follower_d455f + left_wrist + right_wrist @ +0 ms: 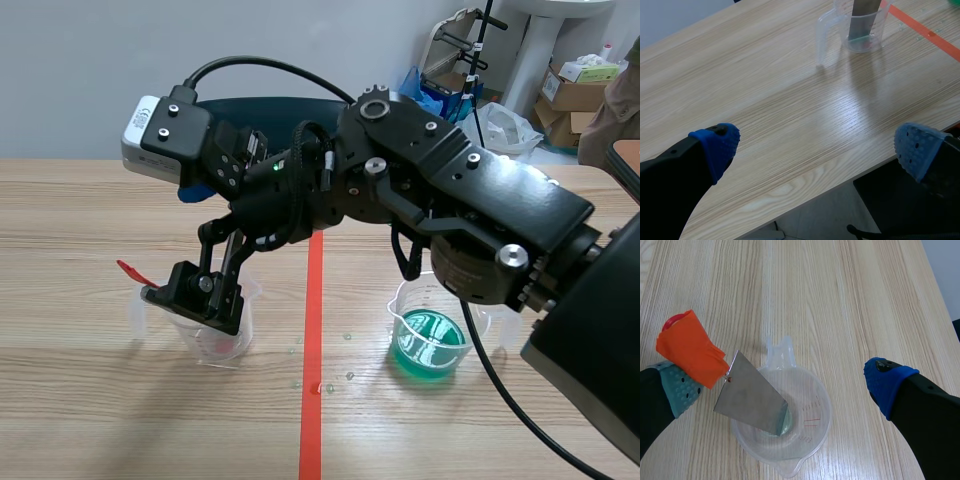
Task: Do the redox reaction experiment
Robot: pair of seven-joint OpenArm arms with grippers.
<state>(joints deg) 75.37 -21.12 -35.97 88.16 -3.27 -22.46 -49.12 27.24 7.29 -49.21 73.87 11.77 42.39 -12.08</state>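
A clear plastic beaker (222, 338) (824, 412) stands left of the orange tape line. A grey metal sheet (752, 399) with an orange-red tape tab (687, 347) (130, 270) leans inside it, its lower edge in a little liquid. My right gripper (196, 293) (785, 382) reaches past the middle and hangs right over this beaker, open, with the tab close to its grey-green pad (682, 385). My left gripper (817, 147) is open over the table's near edge, with nothing between its fingers; the same beaker (862, 32) and sheet (865, 7) lie far ahead of it.
A second clear beaker (432, 340) holding green liquid stands right of the orange tape line (313, 400). A few drops (322, 385) lie on the wood near the line. Boxes and a bag sit on the floor behind the table at the far right.
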